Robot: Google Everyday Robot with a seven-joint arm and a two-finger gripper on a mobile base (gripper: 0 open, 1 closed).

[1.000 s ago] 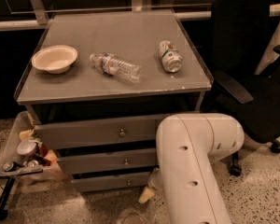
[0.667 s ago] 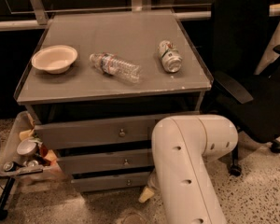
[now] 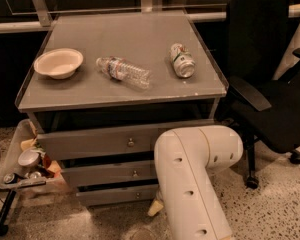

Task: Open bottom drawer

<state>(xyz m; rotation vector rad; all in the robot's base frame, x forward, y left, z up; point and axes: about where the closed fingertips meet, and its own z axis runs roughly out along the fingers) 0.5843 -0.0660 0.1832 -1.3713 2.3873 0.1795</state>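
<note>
Three grey drawers sit under the table top. The bottom drawer (image 3: 115, 195) is the lowest and slimmest, with a tiny metal knob (image 3: 137, 195) at its centre, and its front sits about level with the fronts above. My white arm (image 3: 190, 179) fills the lower middle of the camera view and covers the right ends of the drawers. My gripper (image 3: 156, 207) shows only as a pale tip below the arm, by the right end of the bottom drawer, close to the floor. The rest of it is hidden by the arm.
On the table top lie a white bowl (image 3: 58, 62), a plastic bottle (image 3: 123, 71) on its side and a can (image 3: 182, 60). A black office chair (image 3: 270, 89) stands close on the right. A cluttered tray on a stand (image 3: 22, 171) stands at the left.
My arm has shifted a little to the left in the view, covering more of the drawers' right side. The drawers and the things on the table have not moved.
</note>
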